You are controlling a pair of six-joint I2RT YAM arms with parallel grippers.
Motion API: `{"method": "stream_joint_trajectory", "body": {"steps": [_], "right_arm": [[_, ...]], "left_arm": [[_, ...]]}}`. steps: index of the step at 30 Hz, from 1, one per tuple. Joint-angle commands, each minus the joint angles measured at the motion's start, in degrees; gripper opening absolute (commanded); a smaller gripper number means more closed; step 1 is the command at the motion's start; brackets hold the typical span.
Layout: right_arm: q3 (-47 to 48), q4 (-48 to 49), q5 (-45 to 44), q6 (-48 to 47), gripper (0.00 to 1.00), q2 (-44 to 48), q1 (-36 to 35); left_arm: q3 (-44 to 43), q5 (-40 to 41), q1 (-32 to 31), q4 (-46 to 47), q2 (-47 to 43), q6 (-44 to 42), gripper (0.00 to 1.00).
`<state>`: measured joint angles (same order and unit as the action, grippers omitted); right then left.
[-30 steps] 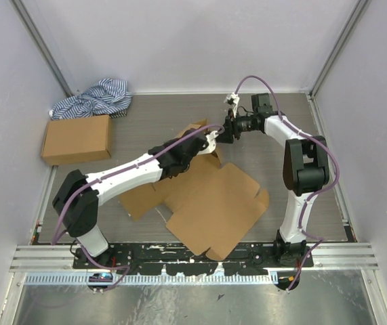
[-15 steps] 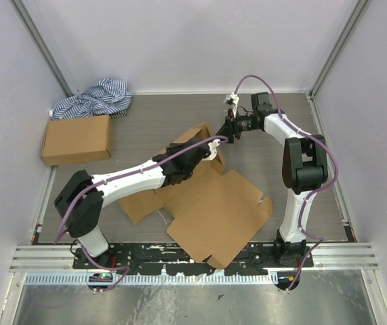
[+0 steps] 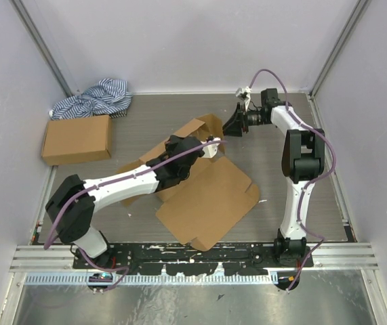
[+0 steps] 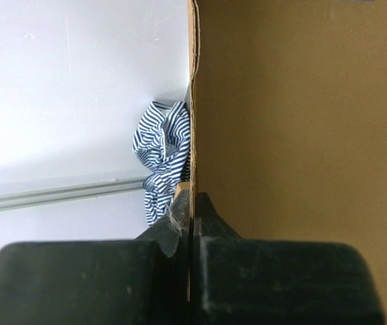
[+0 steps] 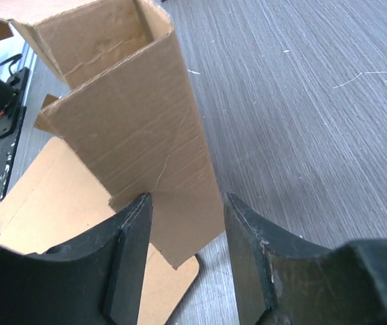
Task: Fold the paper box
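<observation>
The paper box [image 3: 210,196] is a brown die-cut sheet lying partly folded mid-table, with its left side and one far flap [image 3: 205,128] folded up. My left gripper [image 3: 211,147] is shut on a thin cardboard edge of it; in the left wrist view the panel [image 4: 301,135] fills the right side and the jaws [image 4: 192,206] pinch its edge. My right gripper [image 3: 234,125] hovers open just right of the raised flap. In the right wrist view the upright flap [image 5: 132,128] stands ahead of the spread fingers [image 5: 186,206], its lower corner between the tips, touching neither.
A smaller ready-made brown box [image 3: 76,139] lies at the left wall. A blue-striped cloth [image 3: 95,98] is bunched in the far left corner, also visible past the cardboard [image 4: 159,152]. Enclosure walls surround the grey table [image 3: 281,156].
The sheet has slid and turned to the left with my left gripper still shut on it, and the far flap stands more upright. My right gripper has drawn back slightly to the right, still open.
</observation>
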<state>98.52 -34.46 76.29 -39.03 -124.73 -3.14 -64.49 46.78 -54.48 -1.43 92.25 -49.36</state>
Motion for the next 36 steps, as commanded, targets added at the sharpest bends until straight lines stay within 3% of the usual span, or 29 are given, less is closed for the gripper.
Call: {"method": "stream_joint_trajectory", "body": {"steps": [1, 16, 20, 23, 36], "right_arm": [[4.69, -14.88, 7.31, -14.6, 0.53, -0.97, 0.73], [13.1, -26.54, 7.0, -25.76, 0.54, -8.3, 2.15], [12.71, -33.13, 8.08, -34.3, 0.54, -9.27, 2.17], [16.18, -47.41, 8.73, -50.06, 0.54, -11.93, 2.17], [16.21, -48.95, 9.0, -51.79, 0.55, -11.54, 1.86]], "left_arm": [[1.94, 0.59, -0.54, 5.54, -1.73, -3.83, 0.0], [7.45, 0.2, -3.91, 11.8, -3.62, -9.26, 0.0], [7.71, 0.21, -4.19, 11.98, -3.15, -9.87, 0.0], [8.01, 0.2, -4.16, 12.13, -3.11, -10.33, 0.0], [10.52, -1.17, -5.73, 13.83, -5.26, -11.03, 0.0]]}}
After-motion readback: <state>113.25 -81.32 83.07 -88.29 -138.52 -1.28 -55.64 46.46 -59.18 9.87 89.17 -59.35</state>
